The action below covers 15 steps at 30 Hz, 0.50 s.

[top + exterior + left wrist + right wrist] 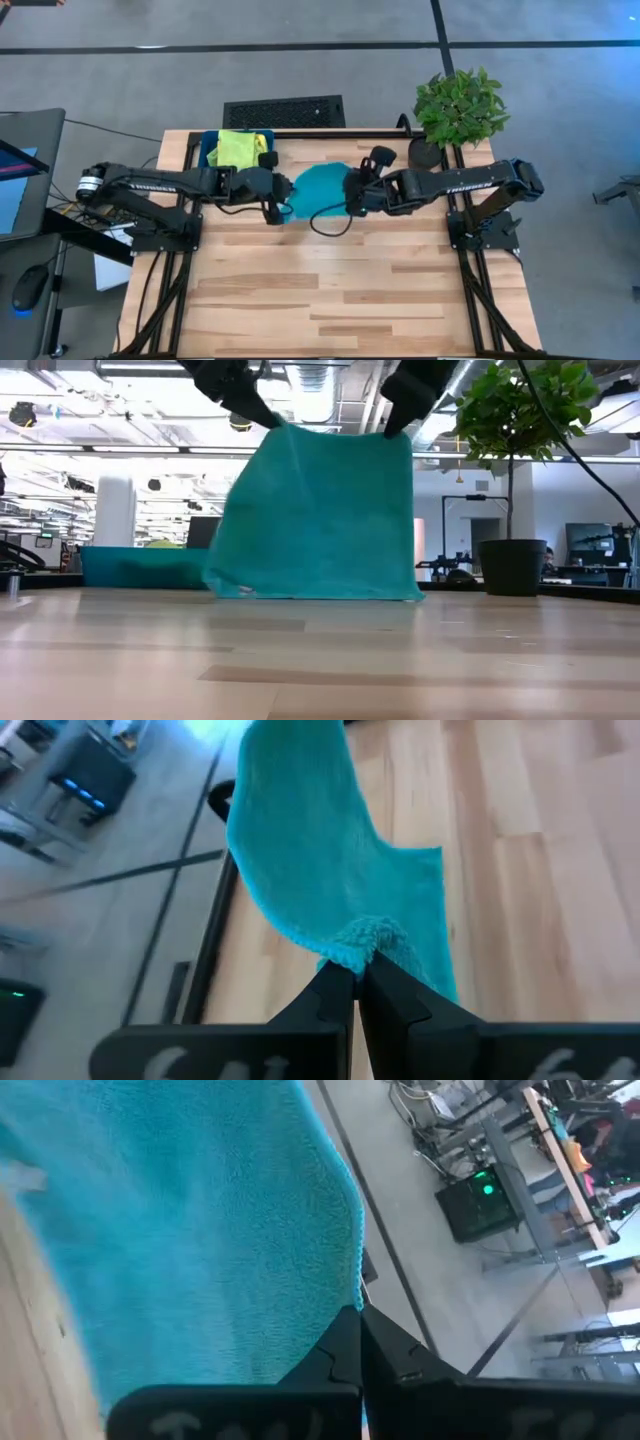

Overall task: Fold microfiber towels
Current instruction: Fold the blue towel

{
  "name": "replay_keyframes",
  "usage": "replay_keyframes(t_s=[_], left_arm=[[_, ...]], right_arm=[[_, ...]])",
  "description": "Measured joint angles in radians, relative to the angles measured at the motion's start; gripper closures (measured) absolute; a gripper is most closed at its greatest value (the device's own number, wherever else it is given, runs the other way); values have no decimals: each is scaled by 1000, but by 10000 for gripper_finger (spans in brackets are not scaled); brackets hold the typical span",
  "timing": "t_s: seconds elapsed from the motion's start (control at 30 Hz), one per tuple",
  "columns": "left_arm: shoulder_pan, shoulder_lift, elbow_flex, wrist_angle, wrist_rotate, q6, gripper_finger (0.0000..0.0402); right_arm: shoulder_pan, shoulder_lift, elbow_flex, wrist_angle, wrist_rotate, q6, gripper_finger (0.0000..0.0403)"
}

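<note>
While the left gripper (272, 210) and right gripper (352, 203) each pinch a top corner, the teal towel (320, 510) hangs mid-frame, its lower edge brushing the table (320, 660).

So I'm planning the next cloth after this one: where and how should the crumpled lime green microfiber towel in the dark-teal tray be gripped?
Probably at its raised outer corner, coming straight down from above. The lime green microfiber towel lies bunched in the dark-teal rectangular tray, whose walls likely block a sideways approach. Both grippers are occupied: the left gripper and right gripper hold the teal towel by its top corners.
</note>
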Motion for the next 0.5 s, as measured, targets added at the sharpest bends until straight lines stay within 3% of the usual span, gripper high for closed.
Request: replay_keyframes(t_s=[0.23, 0.5], left_arm=[[-3, 3, 3, -96, -6, 38, 401], [39, 3, 3, -50, -41, 128, 401]], right_arm=[[60, 0, 8, -65, -8, -4, 393], [69, -19, 9, -73, 46, -11, 394]])
